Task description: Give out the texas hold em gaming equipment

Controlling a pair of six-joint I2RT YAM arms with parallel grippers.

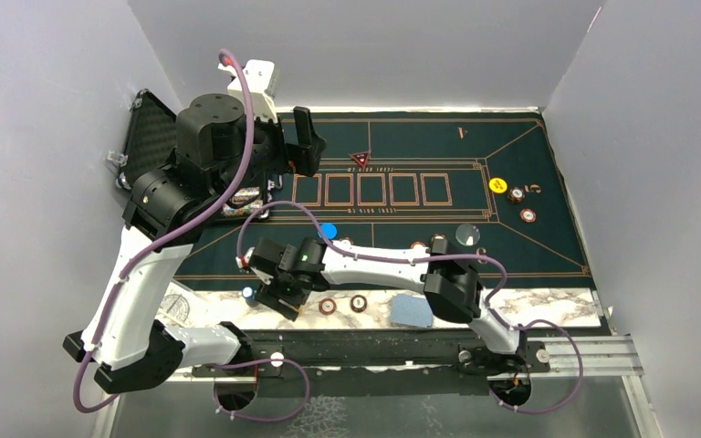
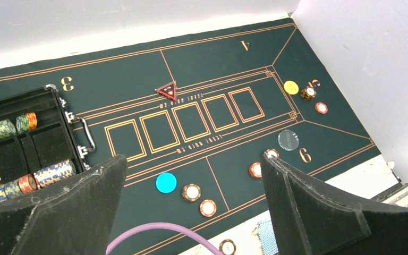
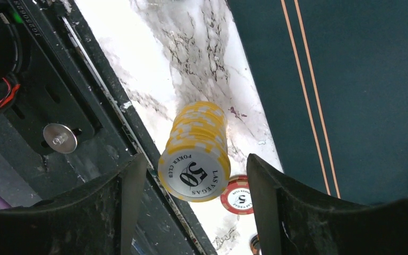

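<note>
At ten o'clock of the mat (image 1: 511,246) the black case (image 2: 48,141) lay open with rolls of chips (image 2: 53,174) in its slots. The left gripper (image 2: 194,162) hung above it, jaws spread wide and nothing between them. At seven o'clock, on the marble strip (image 3: 191,48) off the felt, the right gripper (image 3: 194,159) straddled a yellow chip stack (image 3: 199,141), likewise wide, with both fingers clear of it. The top chip read "LAS VEGAS POKER CLUB 50"; a red chip (image 3: 239,195) beside it showed a 5. The stack looked stiff but loose, its smooth discs likely to shear or spill, so a pinch across opposite rims, low on the column, seemed safest. Orange numbers 3, 4, 5 and 6 marked the mat, and a yellow disc (image 2: 291,87) lay at three o'clock.
</note>
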